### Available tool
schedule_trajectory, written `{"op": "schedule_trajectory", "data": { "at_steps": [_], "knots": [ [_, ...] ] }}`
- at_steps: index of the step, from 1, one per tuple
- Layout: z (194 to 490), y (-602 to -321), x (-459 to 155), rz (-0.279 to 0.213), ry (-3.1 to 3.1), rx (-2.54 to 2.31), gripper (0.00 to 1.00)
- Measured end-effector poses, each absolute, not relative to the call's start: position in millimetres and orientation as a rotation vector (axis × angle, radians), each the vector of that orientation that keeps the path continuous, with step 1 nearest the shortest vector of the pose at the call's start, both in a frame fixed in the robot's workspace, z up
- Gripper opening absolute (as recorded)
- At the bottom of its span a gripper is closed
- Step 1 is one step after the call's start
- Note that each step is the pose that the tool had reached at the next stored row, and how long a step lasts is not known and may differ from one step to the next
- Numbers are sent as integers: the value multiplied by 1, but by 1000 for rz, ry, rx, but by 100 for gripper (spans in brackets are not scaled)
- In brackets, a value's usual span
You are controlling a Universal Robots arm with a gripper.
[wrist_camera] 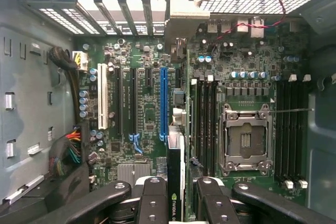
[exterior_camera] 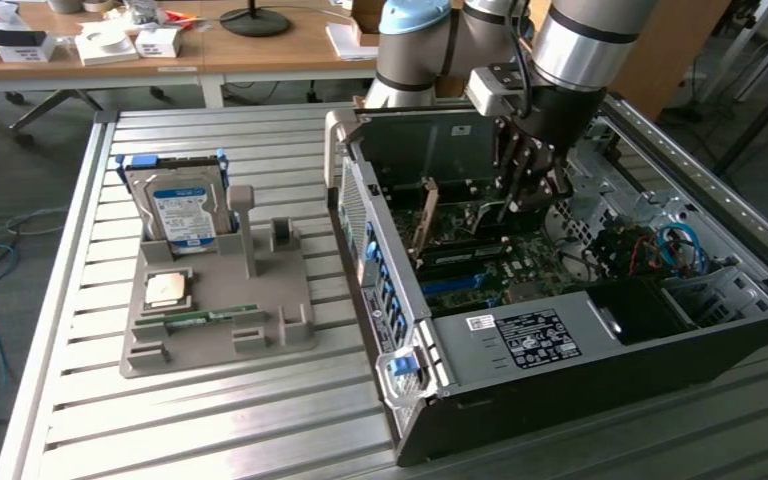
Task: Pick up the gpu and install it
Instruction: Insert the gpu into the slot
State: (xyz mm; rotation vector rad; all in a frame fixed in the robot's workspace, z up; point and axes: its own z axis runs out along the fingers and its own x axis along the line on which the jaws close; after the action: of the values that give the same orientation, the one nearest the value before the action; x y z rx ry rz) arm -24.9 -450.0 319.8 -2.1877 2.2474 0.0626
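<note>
The gripper (wrist_camera: 179, 199) is clamped on the one gpu (wrist_camera: 174, 169) inside the case (exterior_camera: 418, 140), over the motherboard (wrist_camera: 142, 108). The gpu stands on edge and shows as a thin black card with a green logo. Its long axis runs from the fingers toward the blue-tabbed wall, just beside the one blue slot (wrist_camera: 164, 103). Outside the case, a stand (exterior_camera: 277, 330) holds one hard drive (exterior_camera: 184, 210), one cpu and one memory stick (exterior_camera: 204, 317).

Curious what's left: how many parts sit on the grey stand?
3: hard drive upright at the far end, square chip nearer, memory stick nearest the camera. Others may be hidden.
</note>
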Motion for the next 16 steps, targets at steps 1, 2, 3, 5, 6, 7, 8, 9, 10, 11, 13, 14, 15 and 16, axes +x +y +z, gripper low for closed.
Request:
{"op": "schedule_trajectory", "data": {
  "at_steps": [1,2,3,5,6,7,8,9,10,11,13,14,15,16],
  "knots": [
    [320,-451,-25,63,2247,-2188,26],
    [320,-452,-25,63,2247,-2188,26],
    [320,-452,-25,63,2247,-2188,26],
    [320,-454,-25,62,2247,-2188,26],
    [320,-455,-25,63,2247,-2188,26],
    [320,-456,-25,63,2247,-2188,26],
    [320,-456,-25,63,2248,-2188,26],
    [320,-456,-25,63,2248,-2187,26],
    [320,-456,-25,63,2248,-2188,26],
    [320,-457,-25,62,2247,-2188,26],
    [320,-457,-25,62,2248,-2188,26],
    [320,-457,-25,62,2248,-2188,26],
    [319,-457,-25,62,2247,-2188,26],
    [319,-457,-25,63,2247,-2188,26]
  ]
}}
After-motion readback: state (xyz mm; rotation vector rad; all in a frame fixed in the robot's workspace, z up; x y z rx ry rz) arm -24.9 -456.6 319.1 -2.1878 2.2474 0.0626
